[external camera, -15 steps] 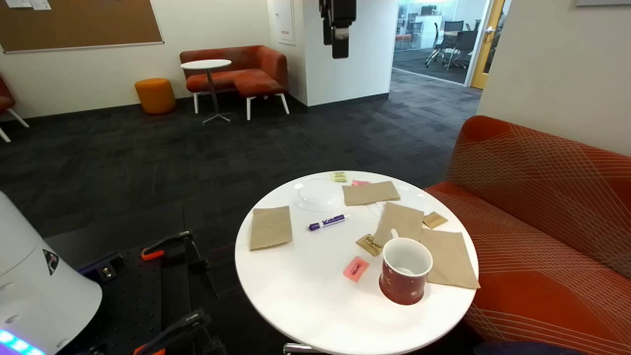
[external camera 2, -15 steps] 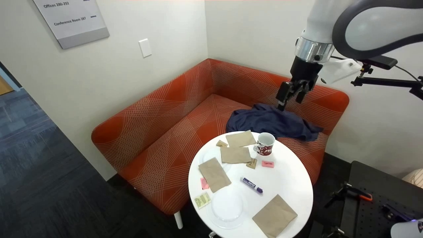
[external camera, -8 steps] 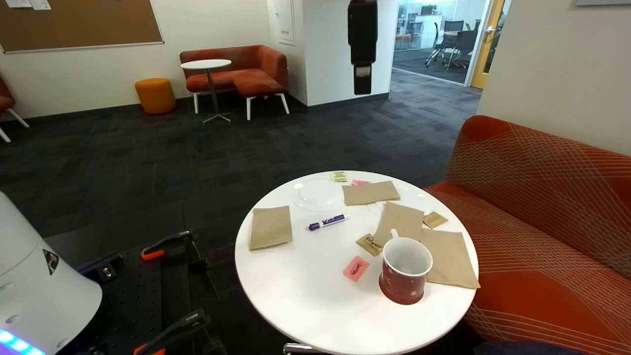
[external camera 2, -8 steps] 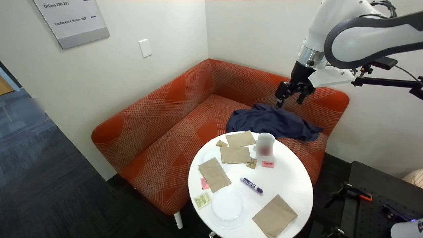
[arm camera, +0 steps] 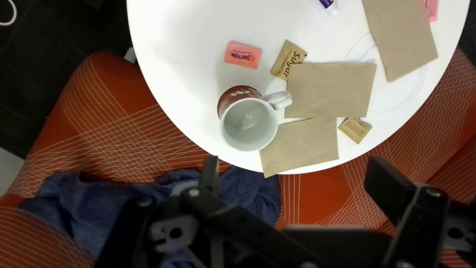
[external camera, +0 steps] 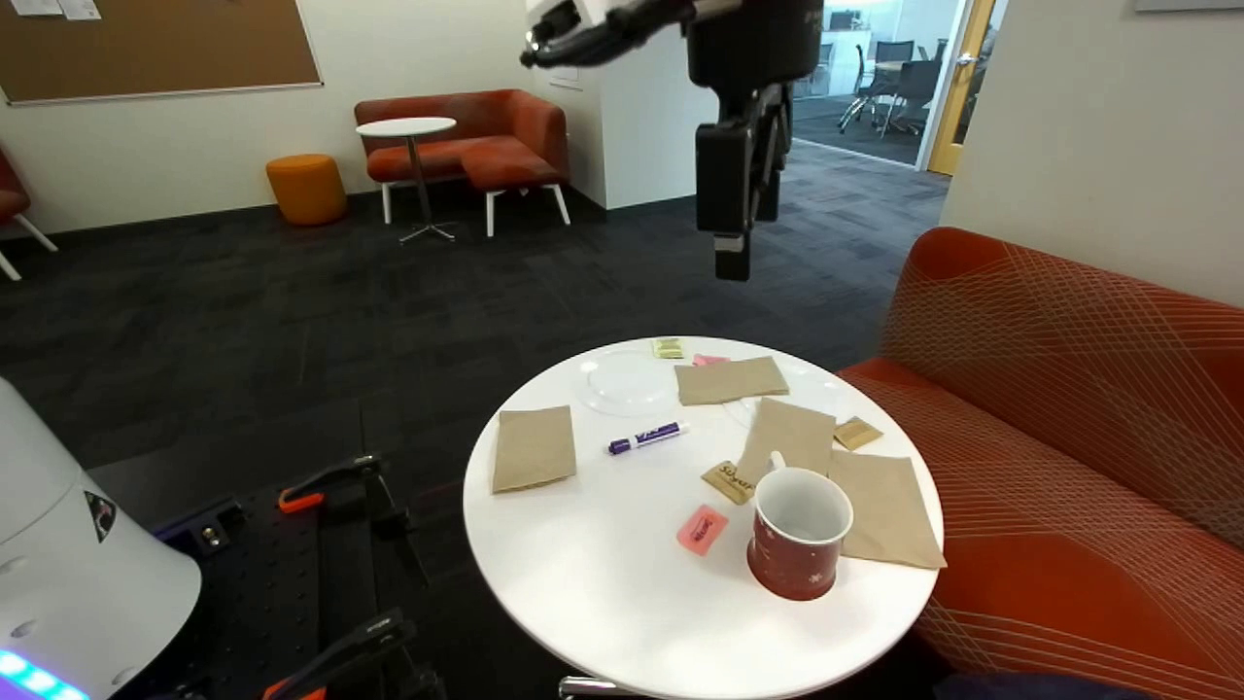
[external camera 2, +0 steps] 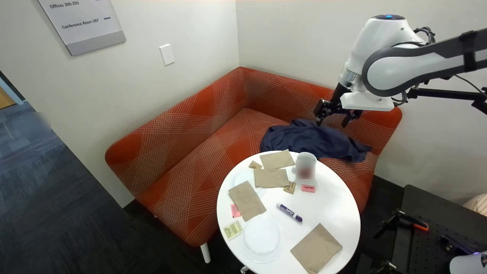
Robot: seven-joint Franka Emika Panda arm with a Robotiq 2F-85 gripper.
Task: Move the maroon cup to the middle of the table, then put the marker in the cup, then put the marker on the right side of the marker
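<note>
On the tabletop (external camera: 603, 583), near right in an exterior view: maroon snowflake mug (external camera: 797, 554), unmoved | Brought spread, empty fingers (arm camera: 388, 186) lower within the last second | Probably approaching mug to centre it, before handling purple-capped marker (external camera: 646, 438), farther left

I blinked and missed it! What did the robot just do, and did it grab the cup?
The arm moved down, and its fingers came lower and a little to the right in an exterior view. They grabbed nothing and let go of nothing; they stay spread open. The maroon cup, the purple marker, the brown napkins and the packets all stayed put on the table.
</note>
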